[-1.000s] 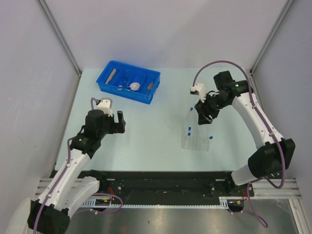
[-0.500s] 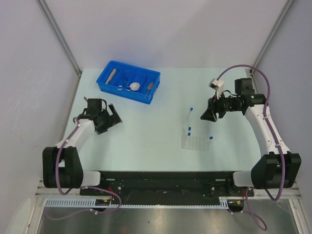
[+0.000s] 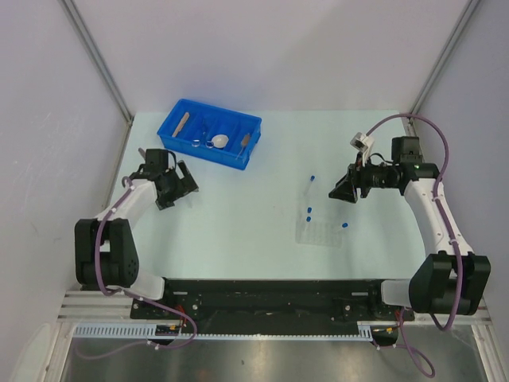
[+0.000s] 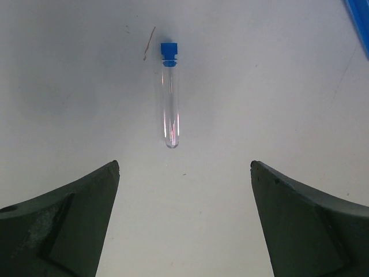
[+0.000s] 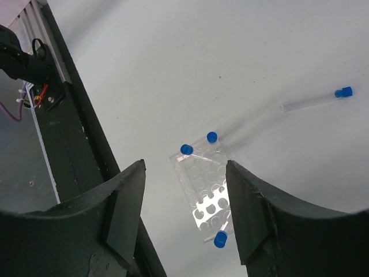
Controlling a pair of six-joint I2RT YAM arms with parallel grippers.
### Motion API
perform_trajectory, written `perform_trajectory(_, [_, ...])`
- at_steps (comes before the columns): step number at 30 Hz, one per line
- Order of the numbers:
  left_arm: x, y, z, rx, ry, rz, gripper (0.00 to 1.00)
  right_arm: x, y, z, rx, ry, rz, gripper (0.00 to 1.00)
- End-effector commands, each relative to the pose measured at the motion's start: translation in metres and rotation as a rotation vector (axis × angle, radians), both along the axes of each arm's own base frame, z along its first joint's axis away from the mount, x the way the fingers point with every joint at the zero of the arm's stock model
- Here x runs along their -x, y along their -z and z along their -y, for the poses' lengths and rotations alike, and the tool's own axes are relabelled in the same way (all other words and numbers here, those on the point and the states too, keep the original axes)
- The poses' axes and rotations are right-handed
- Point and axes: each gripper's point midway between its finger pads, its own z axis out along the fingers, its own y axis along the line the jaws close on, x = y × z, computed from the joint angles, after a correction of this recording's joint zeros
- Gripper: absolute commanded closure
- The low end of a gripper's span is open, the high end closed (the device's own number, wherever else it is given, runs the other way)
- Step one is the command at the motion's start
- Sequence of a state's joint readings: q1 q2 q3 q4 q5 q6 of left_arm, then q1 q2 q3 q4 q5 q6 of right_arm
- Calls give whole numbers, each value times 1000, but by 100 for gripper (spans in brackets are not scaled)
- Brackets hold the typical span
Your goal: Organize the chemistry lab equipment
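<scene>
A clear tube rack (image 3: 320,232) stands right of centre with blue-capped tubes (image 3: 308,214) upright at its far-left corner and another (image 3: 343,225) at its right edge. One tube (image 3: 309,186) lies flat just beyond it. My right gripper (image 3: 343,189) hovers open and empty to the right of that tube; its wrist view looks down on the rack (image 5: 207,184) and the lying tube (image 5: 314,99). My left gripper (image 3: 171,185) is open near the left edge. In the left wrist view a single tube (image 4: 169,104) lies on the table ahead of the open left gripper (image 4: 184,167).
A blue bin (image 3: 238,157) at the back left holds a wooden stick (image 3: 183,122), metal tongs (image 3: 200,134), a white dish (image 3: 221,142) and a brown-handled tool (image 3: 245,142). Its corner (image 4: 360,17) shows in the left wrist view. Walls enclose both sides.
My right gripper has drawn back to the right, away from the lying tube, its jaws slightly wider. The left arm has turned and lowered.
</scene>
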State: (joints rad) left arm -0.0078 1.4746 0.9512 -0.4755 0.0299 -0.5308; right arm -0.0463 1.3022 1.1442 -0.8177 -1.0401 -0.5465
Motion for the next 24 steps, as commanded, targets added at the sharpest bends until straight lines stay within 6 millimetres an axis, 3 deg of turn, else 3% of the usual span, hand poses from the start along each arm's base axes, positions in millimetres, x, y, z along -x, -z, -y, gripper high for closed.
perform_trajectory(1, [-12, -9, -7, -29, -9, 16, 0, 5, -14, -5, -50, -36, 66, 37])
perform_trajectory(6, [-18, -4, -7, -36, 1, 1, 2, 8, -16, -6, -56, -39, 86, 37])
perform_trajectory(10, [-23, 7, -14, -70, -19, -32, 9, 13, -15, -5, -62, -38, 98, 35])
perform_trajectory(14, [-27, 19, -14, -69, -17, -73, 27, 15, -17, -5, -70, -36, 112, 34])
perform_trajectory(23, [-34, 48, -12, -155, 44, -190, 48, 18, -19, -6, -85, -41, 121, 34])
perform_trajectory(24, [-34, 50, -12, -165, 53, -199, 55, 18, -20, -6, -86, -42, 123, 34])
